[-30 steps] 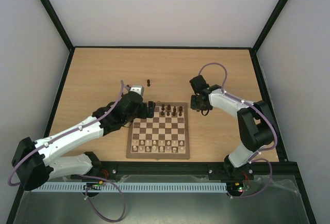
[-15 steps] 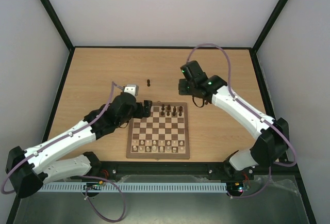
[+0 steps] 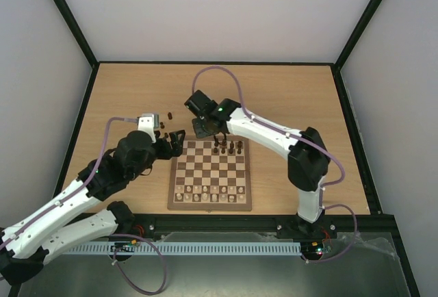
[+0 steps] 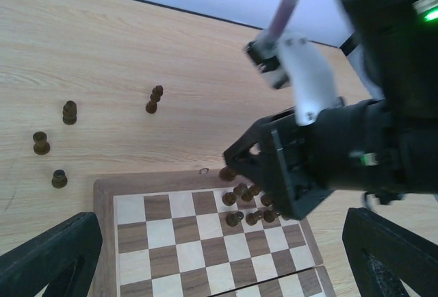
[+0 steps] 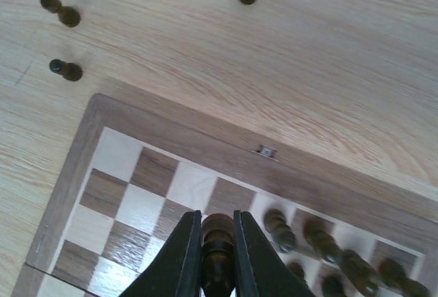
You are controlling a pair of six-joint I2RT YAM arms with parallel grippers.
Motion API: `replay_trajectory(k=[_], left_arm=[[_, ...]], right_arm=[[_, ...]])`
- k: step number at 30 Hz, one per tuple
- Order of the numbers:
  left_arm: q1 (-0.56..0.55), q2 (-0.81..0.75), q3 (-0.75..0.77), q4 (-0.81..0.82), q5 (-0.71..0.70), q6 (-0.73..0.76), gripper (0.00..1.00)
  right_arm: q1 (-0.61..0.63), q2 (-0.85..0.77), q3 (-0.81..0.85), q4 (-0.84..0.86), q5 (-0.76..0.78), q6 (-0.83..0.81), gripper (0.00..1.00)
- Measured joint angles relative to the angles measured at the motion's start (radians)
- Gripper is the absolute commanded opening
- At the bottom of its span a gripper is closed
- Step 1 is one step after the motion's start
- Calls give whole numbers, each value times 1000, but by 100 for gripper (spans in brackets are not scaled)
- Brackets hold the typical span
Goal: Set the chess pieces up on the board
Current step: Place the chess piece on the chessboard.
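Dark brown wooden chess pieces [image 3: 229, 148] are bunched on the far right squares of the square checkered wooden board [image 3: 209, 207] in the top cam. A few more lie loose on the light wood tabletop [image 3: 294, 98] off the board's far left corner. Pale cream chessmen [image 3: 205, 194] line the near rows. The right gripper [image 3: 205, 130] hangs over the board's far left edge, and the left gripper [image 3: 175, 139] is just beside that corner.

Left wrist cam: its fingers [image 4: 48, 259] are spread wide apart with nothing between them, and the board is underneath.

Right wrist cam: the right gripper is clamped on a single dark chessman [image 5: 217, 239] above the far left squares. Other dark ones stand along the far row to the right.
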Motion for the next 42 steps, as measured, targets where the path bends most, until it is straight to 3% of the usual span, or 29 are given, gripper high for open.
replay_trajectory(k=[12, 42], left_arm=[[0, -44, 0, -53, -24, -16, 99], [0, -40, 0, -53, -28, -16, 100]], right_arm=[[17, 199, 101, -60, -10, -4, 4], [17, 231, 51, -15, -17, 1, 10]])
